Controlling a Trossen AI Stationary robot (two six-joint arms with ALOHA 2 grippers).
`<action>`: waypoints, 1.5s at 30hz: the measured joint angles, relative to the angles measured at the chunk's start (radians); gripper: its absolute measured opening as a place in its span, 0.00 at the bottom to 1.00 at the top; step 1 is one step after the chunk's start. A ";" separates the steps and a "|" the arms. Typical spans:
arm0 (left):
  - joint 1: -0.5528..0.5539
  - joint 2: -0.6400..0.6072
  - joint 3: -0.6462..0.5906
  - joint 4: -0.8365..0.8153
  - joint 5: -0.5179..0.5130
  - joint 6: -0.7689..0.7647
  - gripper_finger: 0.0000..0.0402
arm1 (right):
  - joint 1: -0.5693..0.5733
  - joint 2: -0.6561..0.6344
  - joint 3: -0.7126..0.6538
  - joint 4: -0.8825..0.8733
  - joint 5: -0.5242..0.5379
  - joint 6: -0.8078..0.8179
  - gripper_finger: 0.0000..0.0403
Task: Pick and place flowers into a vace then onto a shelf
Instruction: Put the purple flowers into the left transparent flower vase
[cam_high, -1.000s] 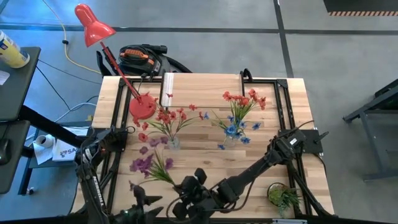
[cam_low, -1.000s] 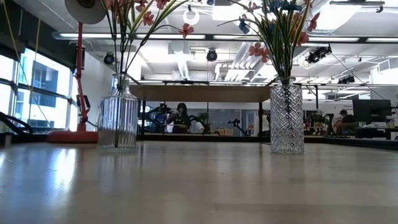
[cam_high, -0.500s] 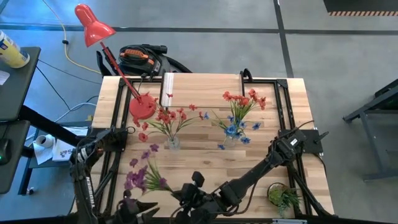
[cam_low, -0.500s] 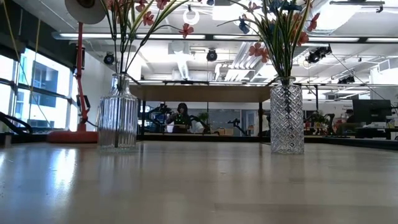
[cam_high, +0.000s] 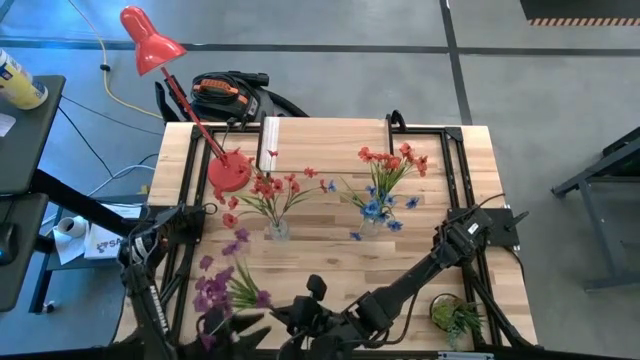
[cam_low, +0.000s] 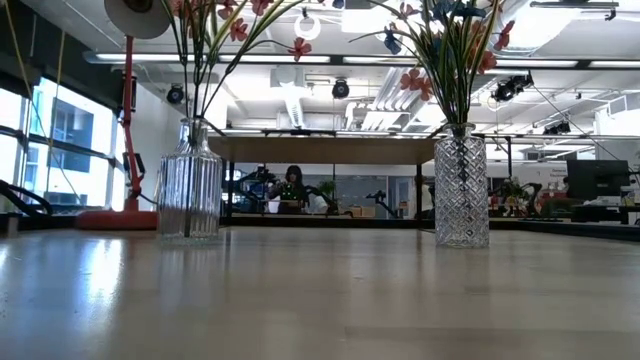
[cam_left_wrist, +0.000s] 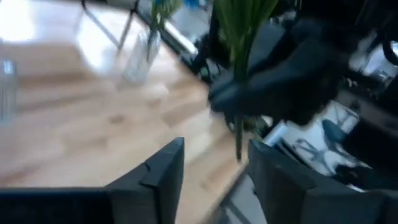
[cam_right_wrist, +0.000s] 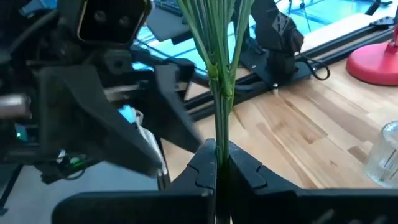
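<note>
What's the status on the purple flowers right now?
Right gripper shut on purple flowers stems. Left gripper open beside them. Two vases already filled.

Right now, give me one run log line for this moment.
right gripper: shut on purple flowers stems, near table edge | left gripper: open, close beside stems | two vases: filled, on table | shelf: no vase yet

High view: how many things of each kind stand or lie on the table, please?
Vases with flowers: 2
Purple flowers, held in the right claw: 1
Red lamp: 1
Green plant: 1
Total: 5
</note>
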 joint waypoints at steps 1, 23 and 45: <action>0.011 0.000 0.000 -0.019 -0.018 -0.001 0.55 | -0.002 0.000 0.000 0.003 0.000 0.000 0.01; 0.080 -0.079 0.000 -0.045 -0.091 0.163 0.47 | -0.016 0.000 0.000 -0.021 -0.064 0.011 0.02; 0.135 -0.128 0.000 -0.027 0.089 0.568 0.12 | -0.007 -0.002 0.003 -0.223 -0.233 0.133 0.04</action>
